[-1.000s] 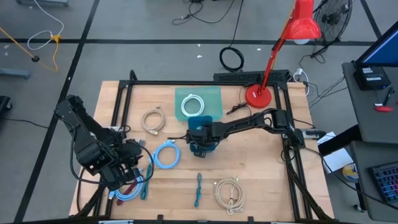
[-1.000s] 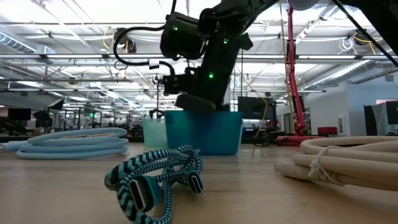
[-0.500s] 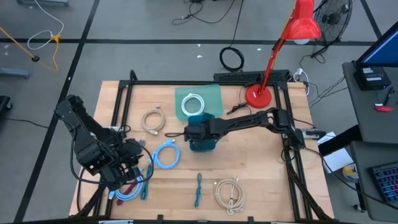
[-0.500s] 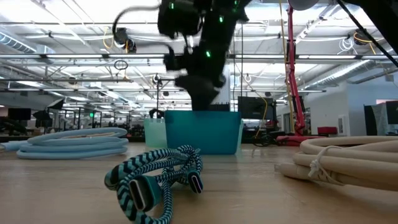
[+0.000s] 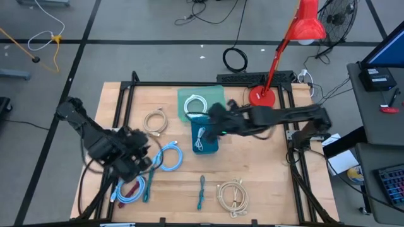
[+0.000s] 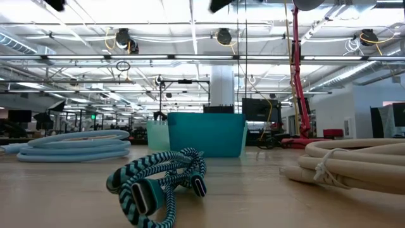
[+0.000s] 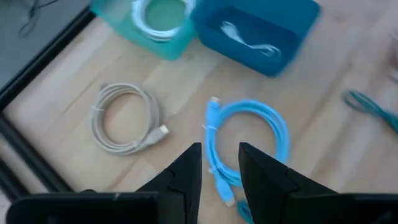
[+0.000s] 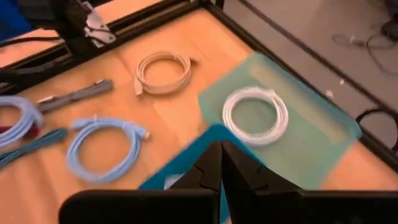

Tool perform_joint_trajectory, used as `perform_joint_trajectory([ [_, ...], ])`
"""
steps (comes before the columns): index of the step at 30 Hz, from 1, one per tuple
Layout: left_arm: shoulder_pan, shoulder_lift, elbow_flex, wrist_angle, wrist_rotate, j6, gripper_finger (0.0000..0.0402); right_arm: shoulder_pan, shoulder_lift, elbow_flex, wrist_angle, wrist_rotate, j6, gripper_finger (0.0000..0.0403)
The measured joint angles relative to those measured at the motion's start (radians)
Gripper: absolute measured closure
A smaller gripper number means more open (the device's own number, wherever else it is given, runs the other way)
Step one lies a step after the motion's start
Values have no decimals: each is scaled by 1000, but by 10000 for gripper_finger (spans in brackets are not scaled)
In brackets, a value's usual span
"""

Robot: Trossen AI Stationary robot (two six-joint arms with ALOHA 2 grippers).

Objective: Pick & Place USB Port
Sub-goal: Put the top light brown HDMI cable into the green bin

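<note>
Two arms are airborne. Right gripper (image 5: pixel 214 113), fingers together and empty, is moving high above the blue bin (image 5: pixel 205 135), which holds the white USB cable (image 5: pixel 202 134). Left gripper (image 7: pixel 219 180), fingers apart, hovers above the light-blue cable (image 7: pixel 249 140) beside that bin; snagging its loops is the likely fault.

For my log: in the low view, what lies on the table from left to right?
Light blue cable coil → striped teal cable → dark teal bin → cream cable coil.
</note>
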Motion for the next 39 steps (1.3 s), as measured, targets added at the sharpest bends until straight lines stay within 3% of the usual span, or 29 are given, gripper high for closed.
perform_joint_trajectory([
  [8, 297, 0, 0, 39, 63, 208, 293, 82, -133, 0, -244, -4, 143, 403],
  [14, 506, 0, 0, 120, 172, 359, 293, 109, -161, -1, -339, -7, 128, 403],
  [20, 677, 0, 0, 169, 248, 391, 293, 111, -162, -9, -445, -6, 113, 403],
  [26, 756, 8, 0, 169, 301, 382, 293, 98, -160, -76, -469, -28, 86, 397],
  [39, 874, 10, 0, 131, 291, 474, 293, 97, -162, -224, -479, -58, 160, 360],
])
